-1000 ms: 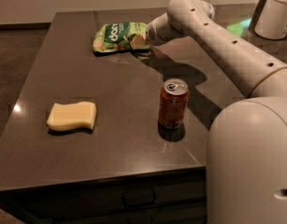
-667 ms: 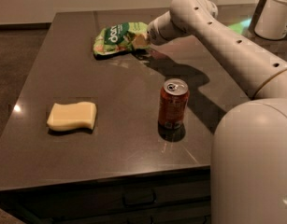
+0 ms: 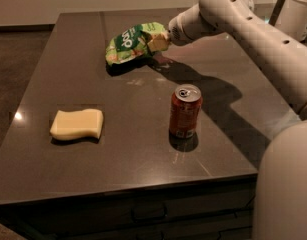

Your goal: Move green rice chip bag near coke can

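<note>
The green rice chip bag point(image 3: 130, 44) is crinkled light green with a dark green band and white lettering. It hangs tilted a little above the far middle of the dark table point(image 3: 133, 154), casting a shadow beneath it. My gripper point(image 3: 159, 41) is shut on the bag's right end, with the white arm reaching in from the right. The coke can point(image 3: 185, 112) stands upright nearer the front, right of centre, well apart from the bag.
A pale yellow sponge point(image 3: 76, 124) lies at the front left of the table. A white container point(image 3: 299, 10) stands at the far right. Drawer fronts point(image 3: 148, 211) run below the table's front edge.
The bag has risen off the table in my gripper and shifted slightly toward the near side. The can and sponge have not moved.
</note>
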